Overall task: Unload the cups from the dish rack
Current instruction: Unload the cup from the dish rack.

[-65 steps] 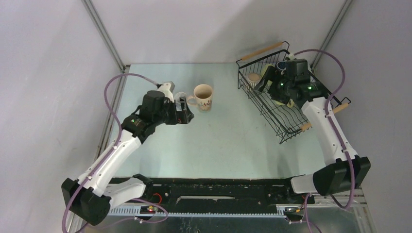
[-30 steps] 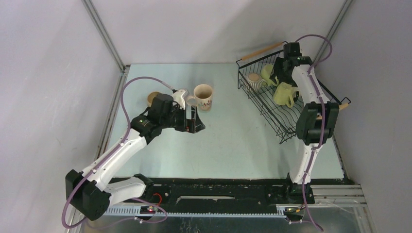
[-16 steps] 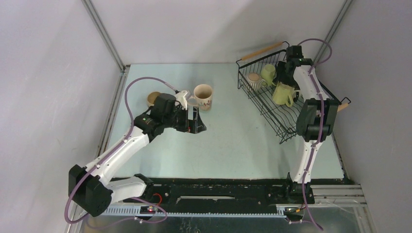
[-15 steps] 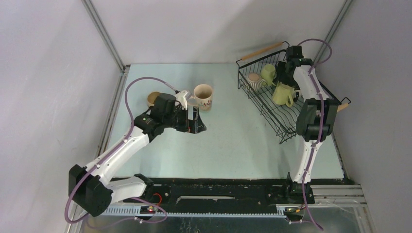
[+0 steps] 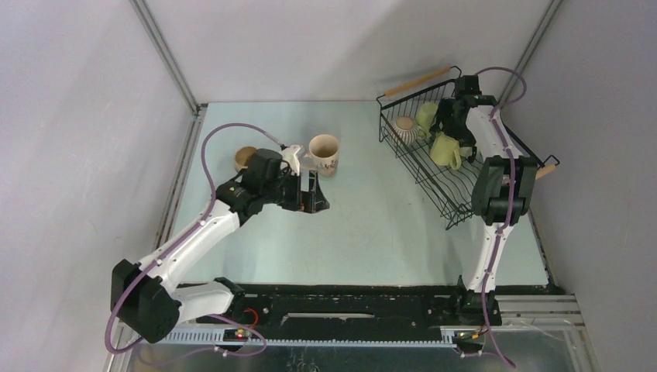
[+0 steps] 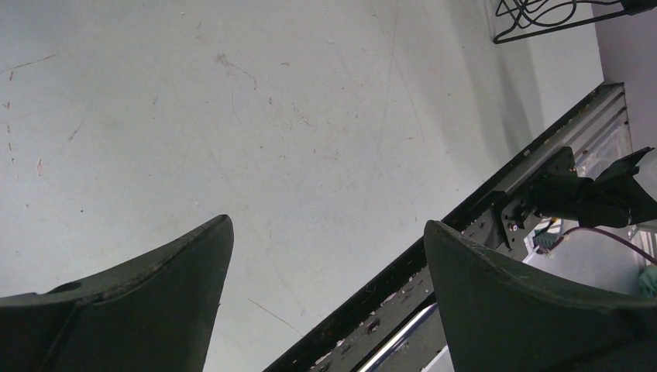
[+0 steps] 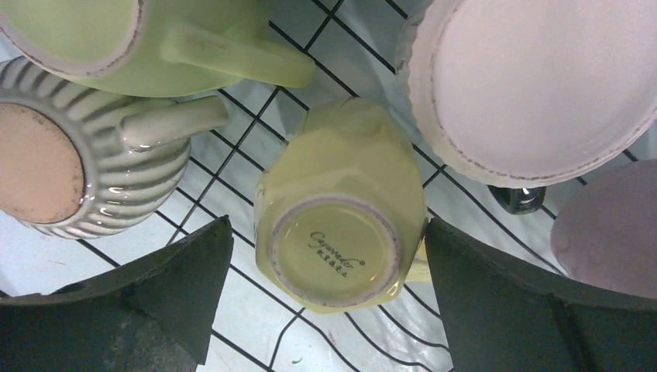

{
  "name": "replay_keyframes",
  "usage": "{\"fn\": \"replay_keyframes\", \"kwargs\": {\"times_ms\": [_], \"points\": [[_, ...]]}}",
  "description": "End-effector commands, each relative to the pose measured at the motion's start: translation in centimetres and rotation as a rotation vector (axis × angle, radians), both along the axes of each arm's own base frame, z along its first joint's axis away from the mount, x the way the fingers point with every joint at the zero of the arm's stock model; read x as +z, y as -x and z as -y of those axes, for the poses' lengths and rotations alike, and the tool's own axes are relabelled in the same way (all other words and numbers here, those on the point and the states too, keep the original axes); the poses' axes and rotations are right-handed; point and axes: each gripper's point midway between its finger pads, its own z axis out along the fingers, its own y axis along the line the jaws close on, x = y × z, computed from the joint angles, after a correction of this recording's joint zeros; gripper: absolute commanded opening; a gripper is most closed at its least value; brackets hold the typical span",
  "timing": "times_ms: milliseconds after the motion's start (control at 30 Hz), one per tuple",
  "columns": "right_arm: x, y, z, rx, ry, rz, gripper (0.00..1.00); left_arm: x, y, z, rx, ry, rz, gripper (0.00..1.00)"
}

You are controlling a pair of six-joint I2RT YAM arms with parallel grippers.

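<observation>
Now: right gripper [image 7: 325,226] down inside dish rack [image 5: 457,194], jaws spread wide either side of upturned pale yellow cup [image 7: 333,178]; contact with cup unclear, no grip closed. Ribbed beige cup [image 7: 70,155] just left of it, yellow-green mug [image 7: 116,39] above, mauve-pink cup [image 7: 534,85] upper right, all on rack wires. Left gripper [image 6: 325,232] wide open, holding nothing, above table [image 6: 232,116]. Floral-printed mug [image 5: 324,155] and tan cup [image 5: 245,157] stand upright on table, well apart from rack.

Pale yellow cup [image 7: 339,229], ribbed beige cup [image 7: 97,167], black wire rack [image 5: 457,194]
</observation>
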Motion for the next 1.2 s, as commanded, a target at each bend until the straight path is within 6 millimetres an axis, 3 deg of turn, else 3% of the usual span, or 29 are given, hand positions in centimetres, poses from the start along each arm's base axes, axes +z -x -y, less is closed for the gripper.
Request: {"fn": "replay_keyframes", "kwargs": {"times_ms": [0, 67, 367, 667, 1167], "points": [[1.0, 0.3, -2.0, -0.035, -0.081, 0.013, 1.00, -0.4, 0.1, 0.2, -0.023, 0.008, 0.005, 1.00], [1.0, 0.3, -3.1, -0.013, -0.059, 0.012, 1.00, -0.5, 0.1, 0.2, -0.023, 0.008, 0.002, 1.00], [-0.5, -0.4, -0.5, -0.007, 0.087, -0.023, 1.00, -0.7, 0.2, 0.3, -0.027, 0.006, -0.005, 1.00], [-0.3, -1.3, 0.4, -0.016, 0.105, 0.013, 1.00, -1.1, 0.2, 0.3, -0.028, 0.001, -0.014, 1.00], [-1.5, -3.4, 0.4, 0.040, 0.126, 0.041, 1.00, -1.8, 0.1, 0.4, -0.031, -0.012, -0.034, 1.00]]}}
